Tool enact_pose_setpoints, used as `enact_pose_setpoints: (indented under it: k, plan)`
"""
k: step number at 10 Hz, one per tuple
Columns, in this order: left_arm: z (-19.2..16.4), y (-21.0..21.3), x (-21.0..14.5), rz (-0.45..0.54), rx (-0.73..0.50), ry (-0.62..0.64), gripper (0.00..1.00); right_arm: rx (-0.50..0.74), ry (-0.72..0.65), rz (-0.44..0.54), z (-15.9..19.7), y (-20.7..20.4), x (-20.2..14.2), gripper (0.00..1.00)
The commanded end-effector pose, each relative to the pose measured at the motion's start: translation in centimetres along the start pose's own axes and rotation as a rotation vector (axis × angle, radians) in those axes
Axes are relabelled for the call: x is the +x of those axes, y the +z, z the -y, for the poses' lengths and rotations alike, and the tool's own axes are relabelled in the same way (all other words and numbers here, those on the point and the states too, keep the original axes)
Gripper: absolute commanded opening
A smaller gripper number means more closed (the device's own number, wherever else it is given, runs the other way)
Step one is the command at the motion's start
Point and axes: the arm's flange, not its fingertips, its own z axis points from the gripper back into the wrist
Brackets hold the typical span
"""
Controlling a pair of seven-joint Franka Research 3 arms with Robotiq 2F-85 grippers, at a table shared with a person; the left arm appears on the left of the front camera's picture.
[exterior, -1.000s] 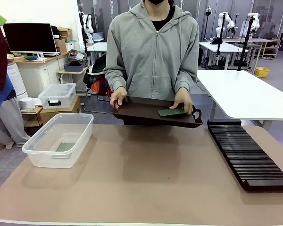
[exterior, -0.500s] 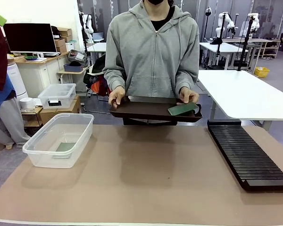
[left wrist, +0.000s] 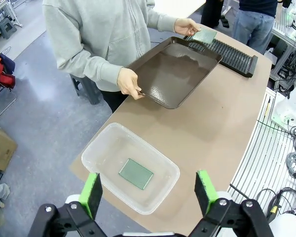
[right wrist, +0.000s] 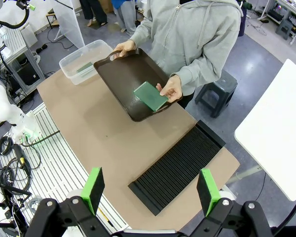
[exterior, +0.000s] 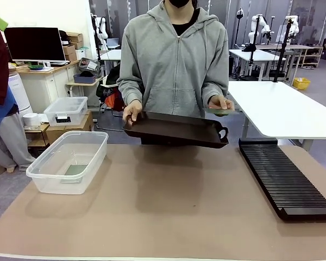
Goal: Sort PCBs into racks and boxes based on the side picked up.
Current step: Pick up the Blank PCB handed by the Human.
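- Front view: a person in a grey hoodie is standing at the far side of the tabletop, holding a dark brown tray tilted in the air above the tabletop's far edge.
- One hand is gripping the tray's edge on the picture's left, with the arm bent at the elbow.
- The other hand is hovering just above the tray's opposite end, pinching the first PCB by its edge and keeping it roughly flat.
- The second PCB is lying flat on the bottom of the clear tub, which is sitting on the left part of the tabletop.
- The black rack is lying along the right part of the tabletop, well apart from the tub.
- Left wrist view: the left claw is hanging high above the tub, its green-padded fingers spread wide.
- Right wrist view: the right claw is hanging high above the rack and tabletop, its fingers spread wide.
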Motion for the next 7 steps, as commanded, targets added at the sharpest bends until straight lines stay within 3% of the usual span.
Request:
enact_pose_setpoints:
  k: [1,7]
  plan:
    - [0.32,0.02,-0.08,0.002,-0.005,-0.004,1.00,0.005,0.008,0.004,-0.21,0.01,0.09,1.00]
    - [0.32,0.02,-0.08,0.002,-0.005,-0.004,1.00,0.005,0.008,0.004,-0.21,0.01,0.09,1.00]
